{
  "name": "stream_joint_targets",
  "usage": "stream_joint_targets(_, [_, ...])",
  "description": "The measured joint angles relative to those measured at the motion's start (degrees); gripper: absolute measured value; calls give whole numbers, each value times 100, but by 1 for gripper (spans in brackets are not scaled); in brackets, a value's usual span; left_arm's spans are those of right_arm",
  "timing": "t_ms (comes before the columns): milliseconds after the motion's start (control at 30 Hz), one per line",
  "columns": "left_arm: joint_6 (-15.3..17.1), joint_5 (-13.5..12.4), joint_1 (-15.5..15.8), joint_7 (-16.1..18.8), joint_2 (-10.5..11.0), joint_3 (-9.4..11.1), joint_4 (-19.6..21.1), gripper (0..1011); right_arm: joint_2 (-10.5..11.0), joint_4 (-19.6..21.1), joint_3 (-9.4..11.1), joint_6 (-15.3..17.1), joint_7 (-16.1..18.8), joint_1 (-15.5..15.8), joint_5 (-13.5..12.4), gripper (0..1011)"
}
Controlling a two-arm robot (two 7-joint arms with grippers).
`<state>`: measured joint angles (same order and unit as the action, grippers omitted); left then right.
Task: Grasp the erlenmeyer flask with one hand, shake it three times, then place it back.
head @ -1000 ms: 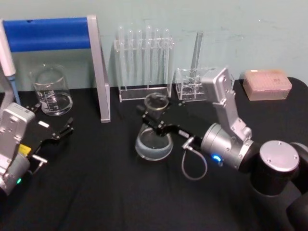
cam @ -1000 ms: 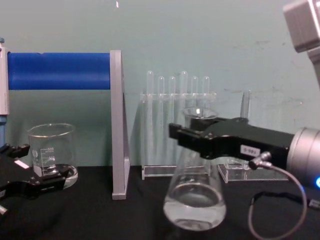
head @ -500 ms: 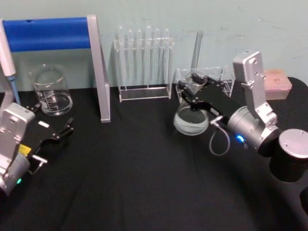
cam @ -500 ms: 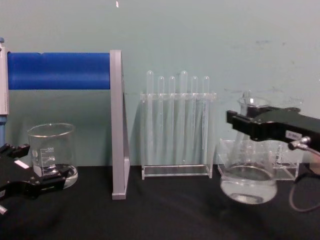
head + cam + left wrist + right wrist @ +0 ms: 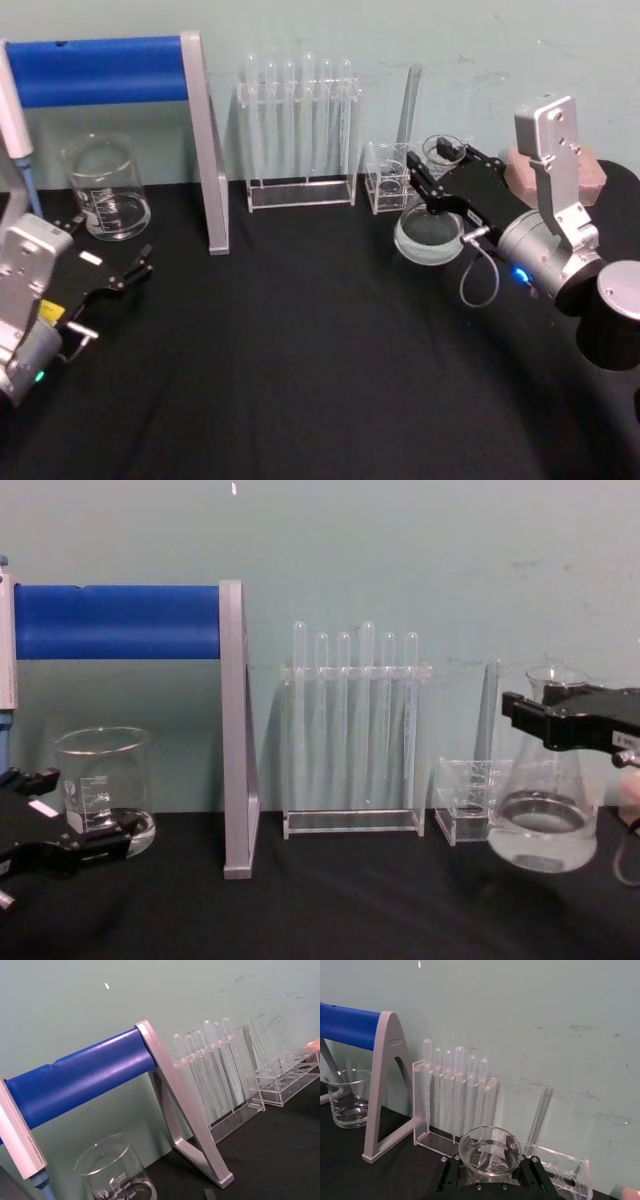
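The right end effector gripped the clear glass conical flask by its neck near the black table's rear right corner; the left end effector sat open, empty.

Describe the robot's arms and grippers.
Both arms are silver-grey with rounded joints and boxy wrist housings. The right gripper is black, with a looping grey cable and blue light behind it. The left gripper is black with a white label.
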<state>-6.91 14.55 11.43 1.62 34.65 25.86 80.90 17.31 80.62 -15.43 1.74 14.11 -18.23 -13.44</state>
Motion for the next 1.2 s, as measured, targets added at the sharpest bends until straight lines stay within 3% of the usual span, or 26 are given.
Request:
stream_joint_targets(333, [0, 0, 0, 0, 0, 0, 0, 1001, -108, 160, -94, 34, 336, 101, 14, 450])
stream_joint_targets(667, [0, 0, 0, 0, 0, 0, 0, 1001, -159, 445, -438, 81, 757, 201, -173, 450])
stream_joint_targets(1000, [0, 0, 0, 0, 0, 0, 0, 1001, -51, 701, -871, 120, 1110, 268, -349, 449])
stream_joint_targets(1200, [0, 0, 0, 0, 0, 0, 0, 1002, 12, 781, -1024, 121, 1214, 276, -435, 449])
